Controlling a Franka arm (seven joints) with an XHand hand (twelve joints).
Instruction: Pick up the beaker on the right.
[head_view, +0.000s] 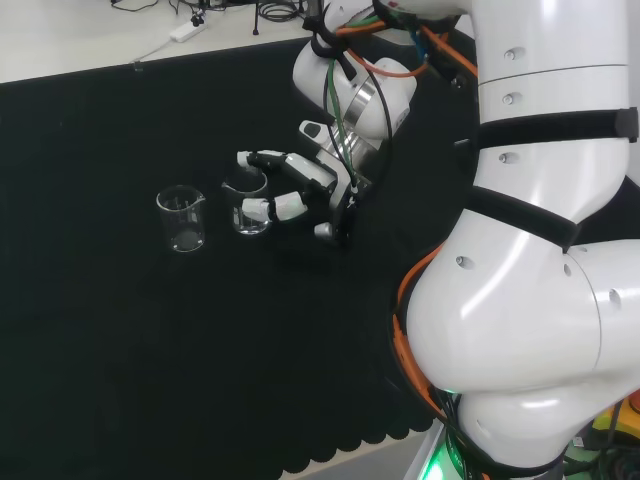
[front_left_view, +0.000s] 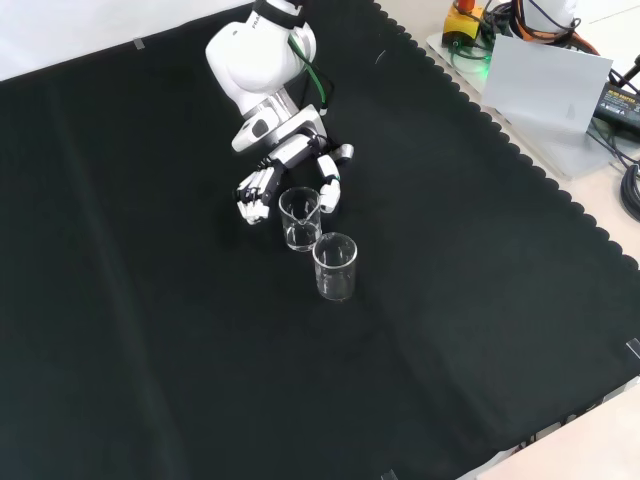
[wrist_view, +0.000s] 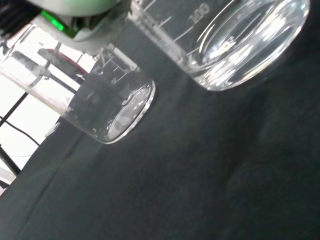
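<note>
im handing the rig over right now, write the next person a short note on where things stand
Hand: down at the cloth, fingers curled part way around the right beaker as the head view shows it; whether they touch the glass I cannot tell.
Beakers: both upright on the black cloth. The other beaker stands apart to the left in the head view, nearer the camera in the front view.
Done: approach to the right beaker.
Left: close the grasp and lift. Nothing is off the cloth yet.
</note>
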